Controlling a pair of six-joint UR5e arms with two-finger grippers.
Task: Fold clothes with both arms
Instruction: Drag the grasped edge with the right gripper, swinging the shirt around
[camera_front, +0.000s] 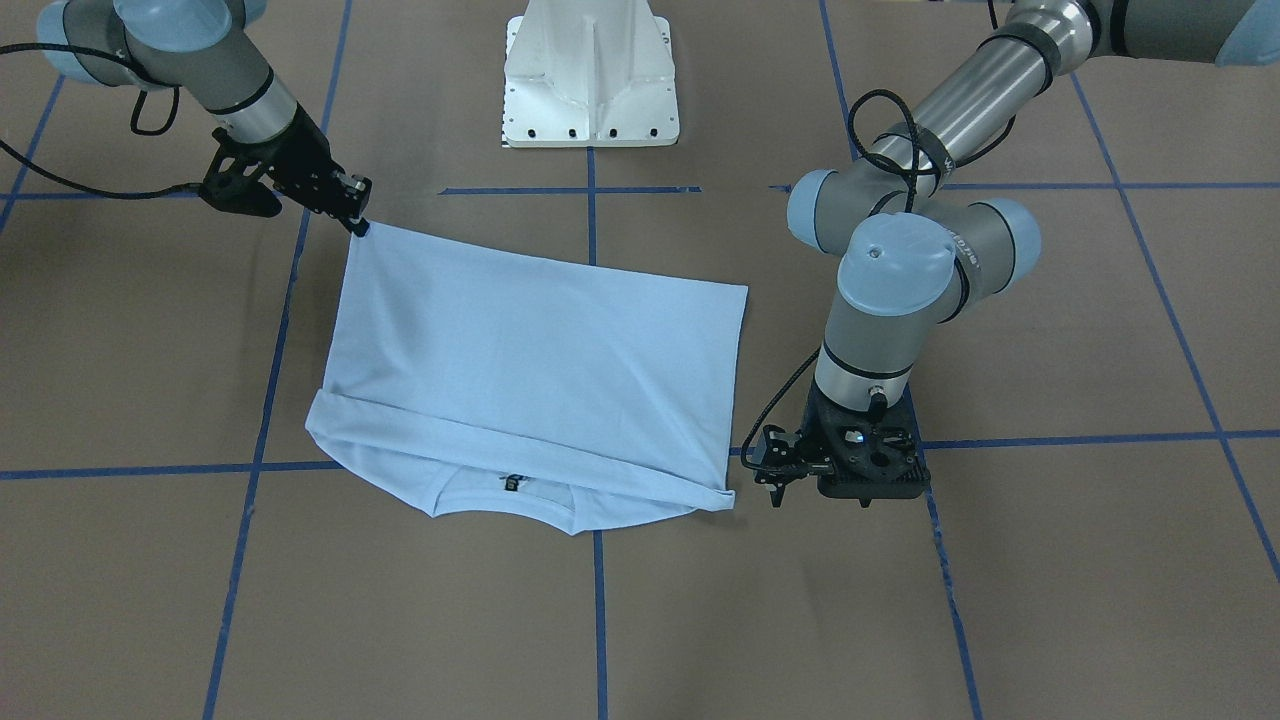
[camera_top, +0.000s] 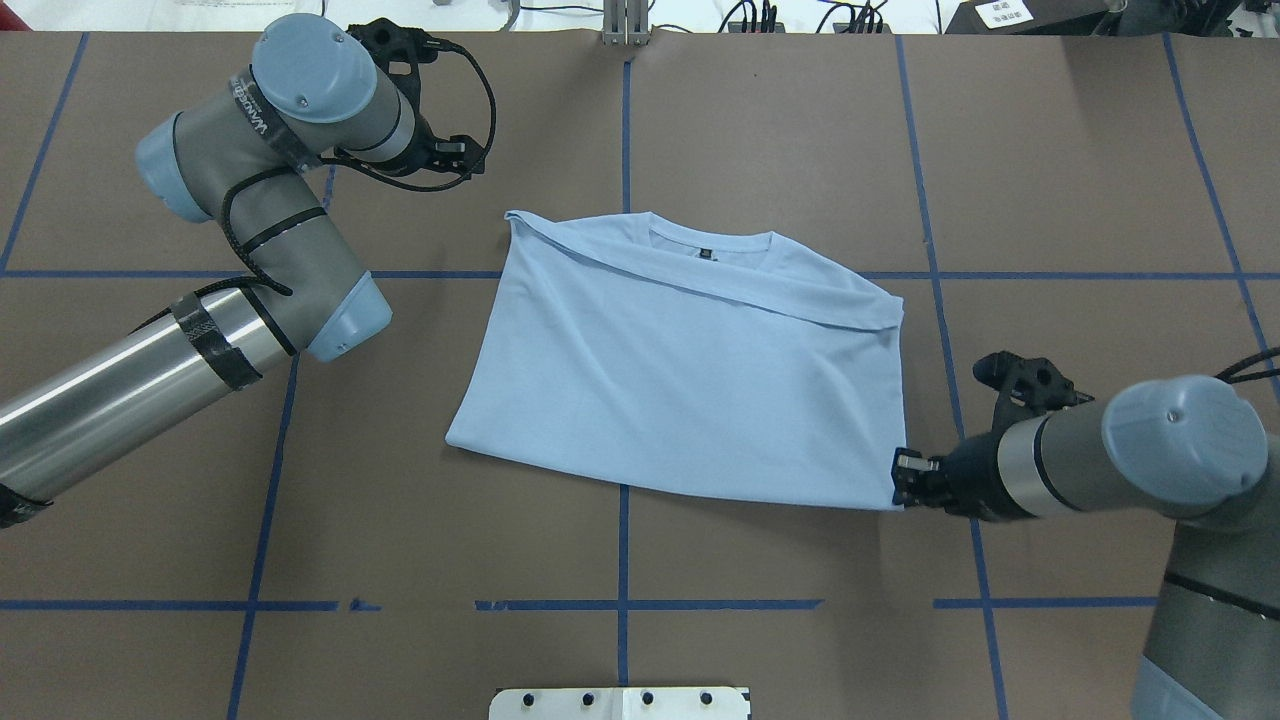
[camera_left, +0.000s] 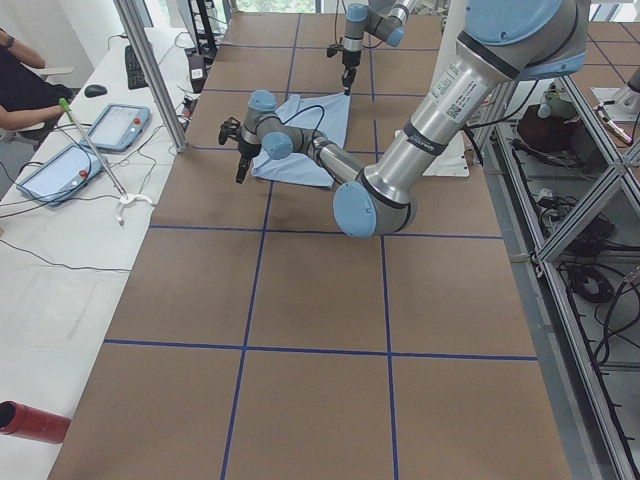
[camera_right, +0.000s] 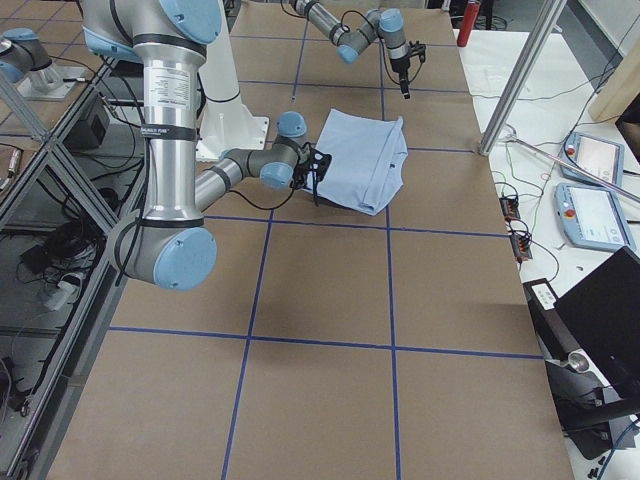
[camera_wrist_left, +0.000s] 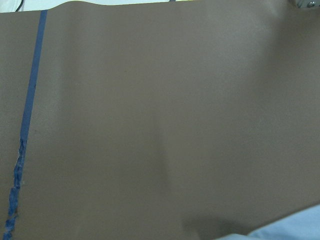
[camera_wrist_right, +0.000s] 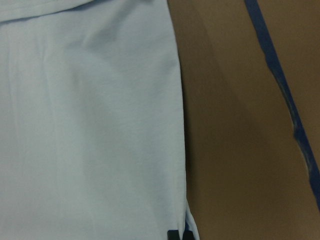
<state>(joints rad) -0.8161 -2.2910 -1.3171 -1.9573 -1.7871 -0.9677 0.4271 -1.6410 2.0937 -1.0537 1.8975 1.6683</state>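
Note:
The light blue T-shirt lies flat mid-table, its lower part folded up toward the collar, whose dark neck label shows. My right gripper sits at the shirt's near right corner, shut on the fabric; in the front view this gripper pinches that pointed corner. The right wrist view shows the shirt's edge and a dark fingertip at the bottom. My left gripper hangs open just beside the shirt's folded far corner, apart from it, with nothing between its fingers. The left wrist view shows bare table and a sliver of shirt.
The white pedestal base stands at the robot's side of the table. Blue tape lines grid the brown tabletop. A white side bench with tablets and a seated person lies beyond the far edge.

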